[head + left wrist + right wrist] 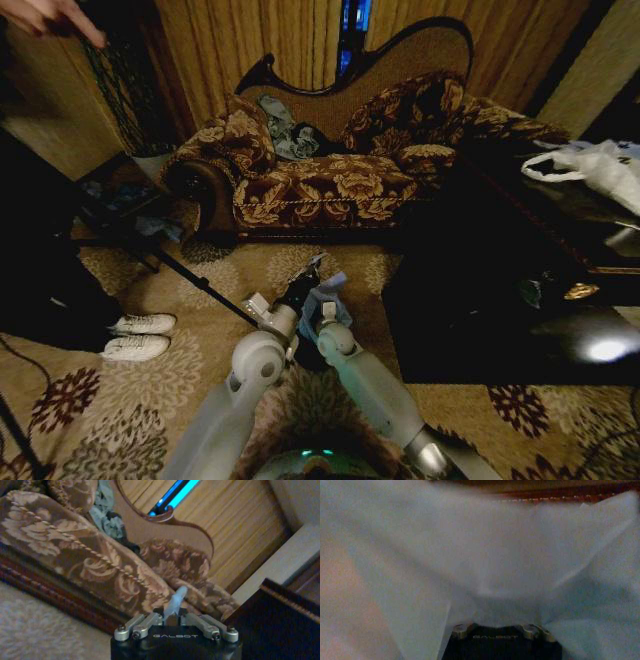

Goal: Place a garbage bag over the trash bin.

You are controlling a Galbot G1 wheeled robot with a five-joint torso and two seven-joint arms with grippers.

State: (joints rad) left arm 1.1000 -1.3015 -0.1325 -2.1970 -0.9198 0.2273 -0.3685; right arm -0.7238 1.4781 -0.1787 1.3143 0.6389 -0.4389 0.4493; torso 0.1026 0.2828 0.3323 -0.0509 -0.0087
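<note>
Closest of all, saw two grey arms reaching forward over the flowered carpet (120, 400), the left arm (235, 395) beside the right arm (375, 390). Looked far left and found a pair of white shoes (138, 336) lying side by side on the carpet, well apart from the arms.

Moved along to the left pincer (300, 283), held up just in front of the robot. Saw it slightly open in the left wrist view (172, 619), with a thin twisted strip of the garbage bag (176, 600) that stuck up between the tips.

Found the rest of the garbage bag (333, 297) as a pale blue, crinkly bunch between the two pincers, up off the carpet. Saw the right pincer (325, 312) just beside the left one, touching the bag. Looked through the right wrist view and saw the bag (485, 547) spread wide and draped over the front of that pincer (497, 630). Could not tell whether the right pincer was spread or pressed together.

Saw behind them a brown flowered sofa (320, 190) with a grey-blue cloth (288, 130) on its seat back. Ended on the right at a dark shiny worktop (480, 320), with a white plastic bag (600, 165) resting on its far end.
</note>
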